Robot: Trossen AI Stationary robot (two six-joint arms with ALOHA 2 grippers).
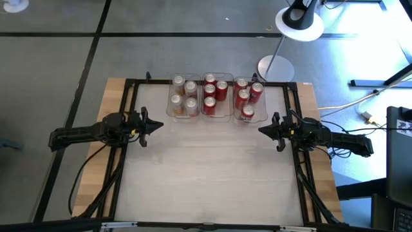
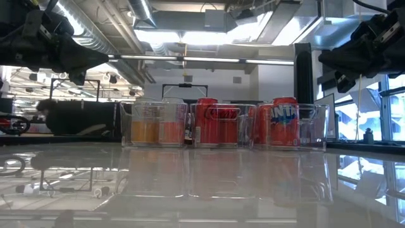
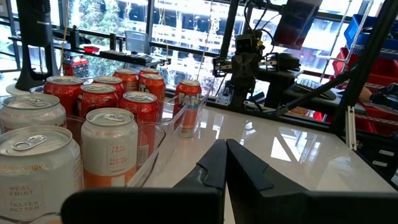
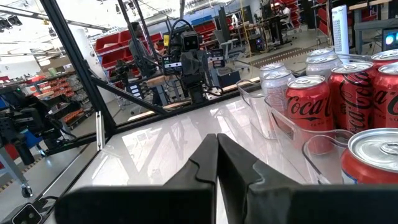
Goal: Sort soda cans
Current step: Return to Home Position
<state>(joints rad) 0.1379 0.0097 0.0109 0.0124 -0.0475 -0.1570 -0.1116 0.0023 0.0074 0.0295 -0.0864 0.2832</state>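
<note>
Across table, finding no loose cans; seeing all of them standing upright in three clear bins set side by side at far edge. Reading left bin as holding pale orange-and-white cans, middle and right ones as holding red cans. Judging sorting as done, with nothing left to pick up as far as views are showing. Carrying nothing in either arm. Showing left jaws pressed together, hovering over table's left side and pointing inward. Showing right jaws likewise closed and empty, over right side, apart from bins. Treating parking of left arm and right arm at rest as sole remaining business.
</note>
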